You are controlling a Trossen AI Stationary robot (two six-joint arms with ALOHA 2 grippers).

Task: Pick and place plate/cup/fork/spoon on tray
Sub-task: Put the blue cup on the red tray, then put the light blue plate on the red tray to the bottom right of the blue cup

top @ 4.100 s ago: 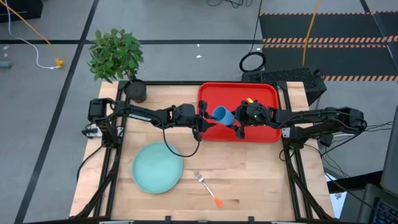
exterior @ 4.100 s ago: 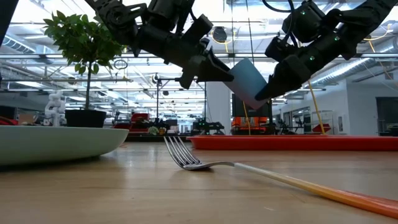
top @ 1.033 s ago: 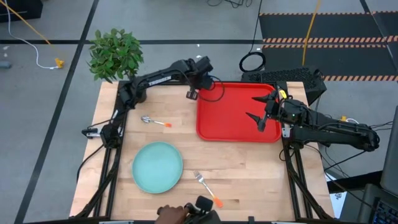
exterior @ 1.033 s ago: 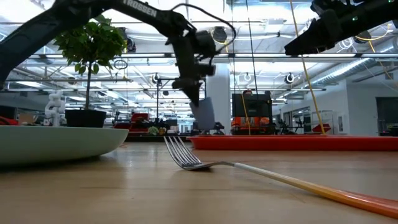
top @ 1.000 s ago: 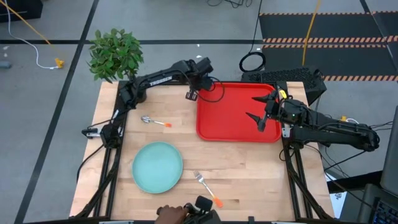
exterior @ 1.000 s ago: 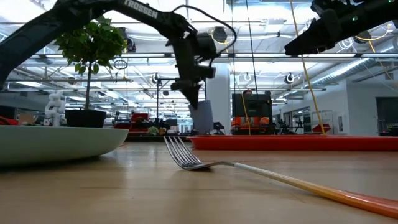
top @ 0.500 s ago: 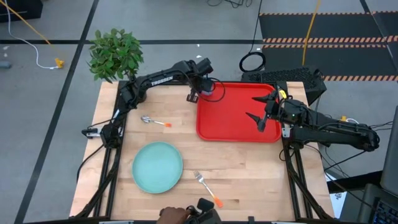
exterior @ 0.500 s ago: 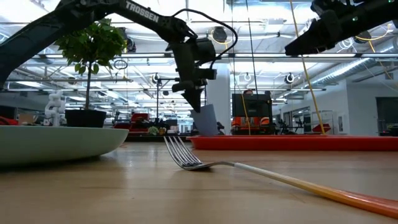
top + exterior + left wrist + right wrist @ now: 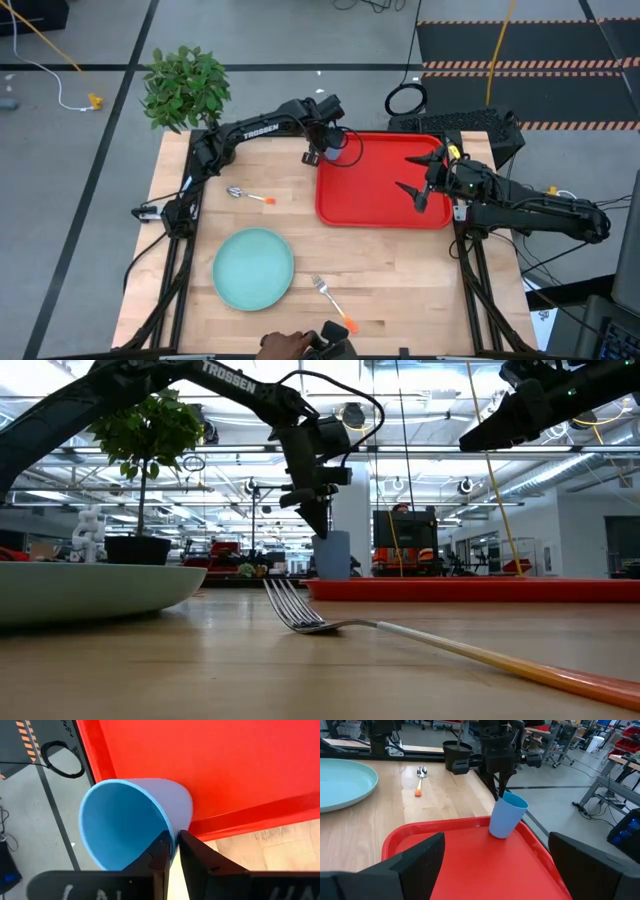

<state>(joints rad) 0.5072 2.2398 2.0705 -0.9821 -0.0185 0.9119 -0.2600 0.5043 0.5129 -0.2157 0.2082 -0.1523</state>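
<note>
- The plate [image 9: 253,267] lies on the bare table [image 9: 400,270] at about 7 o'clock, not yet moved; the spoon [image 9: 248,195] lies at about 9 o'clock, well apart from the tray [image 9: 385,205].
- The fork [image 9: 333,302] lies near 6 o'clock, just beside the plate's right edge; a person's hand [image 9: 285,345] shows at the table's near edge beside it.
- The left gripper [image 9: 326,146], at about 12 o'clock, has its jaws pinched together on the rim of the cup [image 9: 334,145]; the left wrist view shows one finger inside the wall and one outside.
- The cup [image 9: 507,815] stands in the tray's far left corner, leaning slightly, its base seeming to touch the red floor close to the rim.
- Step in hand, as I judge it: setting down the cup. The next move calls for spreading the fingers and lifting straight up so the cup does not tip, then going for the spoon or plate.
- The right gripper [image 9: 422,176] hovers over the tray's right edge at about 2 o'clock, jaws wide apart, holding nothing; it waits.
- Writing: "TROSSEN" reads in white along the left arm [image 9: 232,375]; nothing else is legible.
</note>
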